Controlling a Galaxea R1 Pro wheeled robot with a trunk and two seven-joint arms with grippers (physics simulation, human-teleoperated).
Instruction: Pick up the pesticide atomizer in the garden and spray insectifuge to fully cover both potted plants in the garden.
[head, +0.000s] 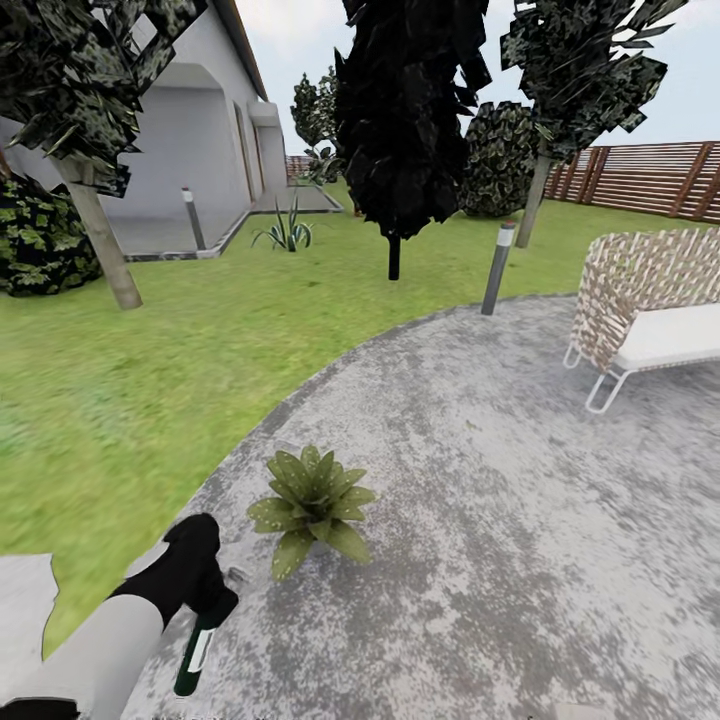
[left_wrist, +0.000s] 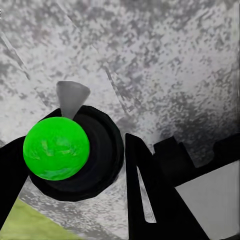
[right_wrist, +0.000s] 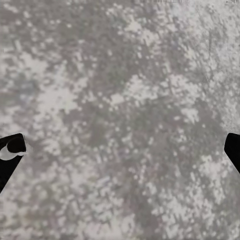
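Lower left, the left pincer (head: 205, 600) clamps the light, rigid, slick spray bottle (head: 194, 655) near its top beside a potted plant (head: 312, 503).

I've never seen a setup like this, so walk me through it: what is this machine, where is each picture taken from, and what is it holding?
It is a simulated wheeled robot with two arms, each ending in a pincer. The wide picture comes from its head camera, looking over a garden: lawn, a grey paved patio and a woven chair. One potted plant sits on the patio. The left pincer holds the pesticide atomizer, a dark green bottle, hanging downward. The other two pictures come from cameras near each pincer. The right pincer is open above bare paving.
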